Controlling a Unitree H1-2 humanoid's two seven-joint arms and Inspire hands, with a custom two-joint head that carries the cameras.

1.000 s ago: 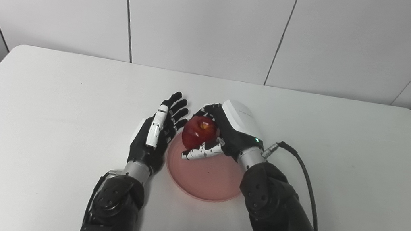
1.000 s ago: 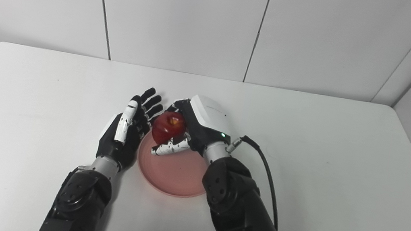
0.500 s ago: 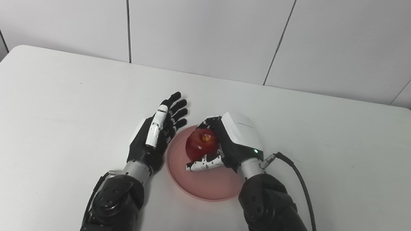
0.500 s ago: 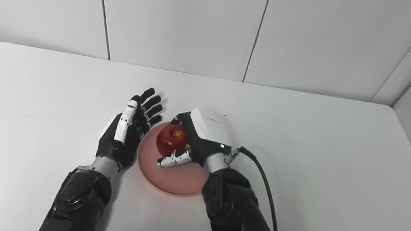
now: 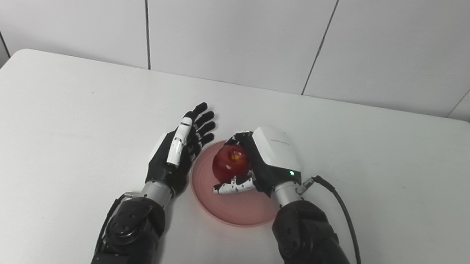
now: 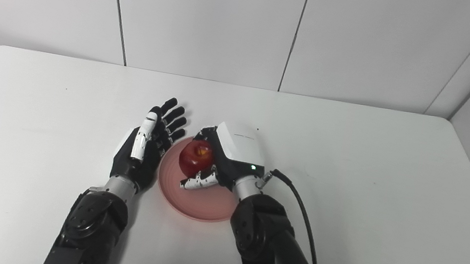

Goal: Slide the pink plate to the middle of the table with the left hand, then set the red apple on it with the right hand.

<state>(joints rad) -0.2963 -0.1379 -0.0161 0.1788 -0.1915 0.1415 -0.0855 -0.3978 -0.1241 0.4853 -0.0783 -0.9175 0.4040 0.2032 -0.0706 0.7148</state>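
The pink plate (image 5: 232, 199) lies on the white worktop (image 5: 396, 175), near its middle and toward the near edge. The red apple (image 5: 228, 163) sits over the far part of the plate, inside the right hand (image 5: 258, 165). That hand's fingers (image 5: 231, 188) curl around the fruit: black ones wrap its far side, and a white-and-black one lies under its near side, low over the plate. Whether the apple already rests on the plate cannot be told. A black cable (image 5: 344, 213) runs from the right wrist across the worktop. The left hand (image 5: 175, 155) lies just beside the plate's left rim, holding nothing, its fingers (image 5: 202, 120) stretched out and slightly spread, pointing toward the far wall (image 5: 233, 20).
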